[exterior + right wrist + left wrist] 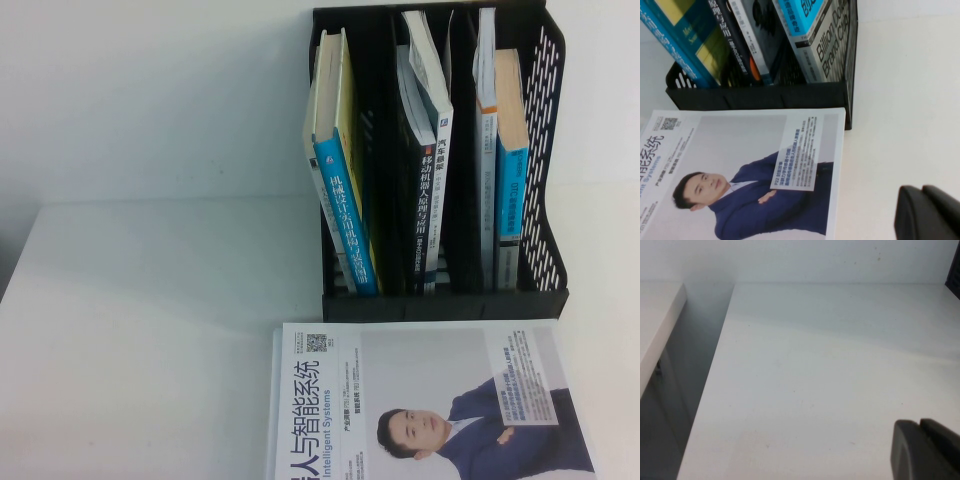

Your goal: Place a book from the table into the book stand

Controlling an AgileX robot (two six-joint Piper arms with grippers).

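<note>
Already we see the book [827,42] standing in the book stand [545,150], while both the left gripper [927,450] and right gripper [930,212] sit pressed together above the table [150,330], so a careless retreat could nudge the white book [420,400].

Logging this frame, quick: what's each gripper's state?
Left gripper: closed and empty; above the bare table.
Right gripper: closed and empty; beside the white-cover book.
</note>
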